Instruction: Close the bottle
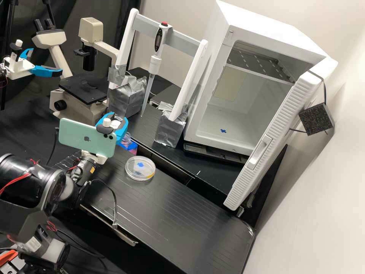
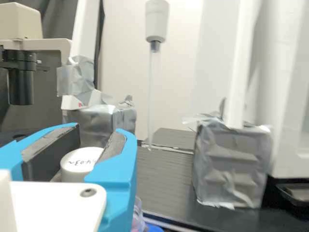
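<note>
My gripper [image 1: 121, 123] is in the high view, behind the green phone on the wrist, its blue fingers around a white cap [image 1: 115, 124]. In the wrist view the gripper [image 2: 91, 147] is shut on this round cap [image 2: 77, 163], which has handwriting on its top. Just below and beside the fingers is the bottle's clear, ringed neck [image 1: 126, 137], apart from the cap. Part of the clear bottle [image 2: 138, 215] appears beside a finger in the wrist view; its lower part is hidden.
A blue and pink holder [image 1: 132, 147] is around the bottle. A petri dish [image 1: 140, 168] lies on the bench [image 1: 167, 205]. Behind are a microscope [image 1: 81, 89], a hanging pipette [image 1: 154, 62], foil-wrapped stand feet [image 1: 170, 129] and an open white incubator [image 1: 213, 139].
</note>
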Robot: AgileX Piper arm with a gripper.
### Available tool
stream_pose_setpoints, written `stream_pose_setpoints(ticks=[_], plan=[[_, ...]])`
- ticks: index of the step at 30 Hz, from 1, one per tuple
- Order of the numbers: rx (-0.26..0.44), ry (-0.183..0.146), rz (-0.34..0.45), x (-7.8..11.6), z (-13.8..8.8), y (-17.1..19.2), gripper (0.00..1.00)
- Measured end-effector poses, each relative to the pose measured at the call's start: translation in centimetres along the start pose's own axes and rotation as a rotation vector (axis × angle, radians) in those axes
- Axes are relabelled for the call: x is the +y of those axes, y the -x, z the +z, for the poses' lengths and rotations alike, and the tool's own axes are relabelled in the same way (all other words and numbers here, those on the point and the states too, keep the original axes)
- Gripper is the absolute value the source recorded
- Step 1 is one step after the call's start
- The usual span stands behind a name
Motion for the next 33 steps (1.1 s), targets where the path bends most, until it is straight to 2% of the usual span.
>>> stream_pose_setpoints(ticks=[9,19,33], plan=[[-0.047,0.011,0.001,-0.2,1.0,-2.4,0.0],[-0.109,0.014,-0.045,-1.2,2.5,-3.4,0.0],[-0.126,0.017,-0.057,-1.8,3.2,-3.7,0.0]])
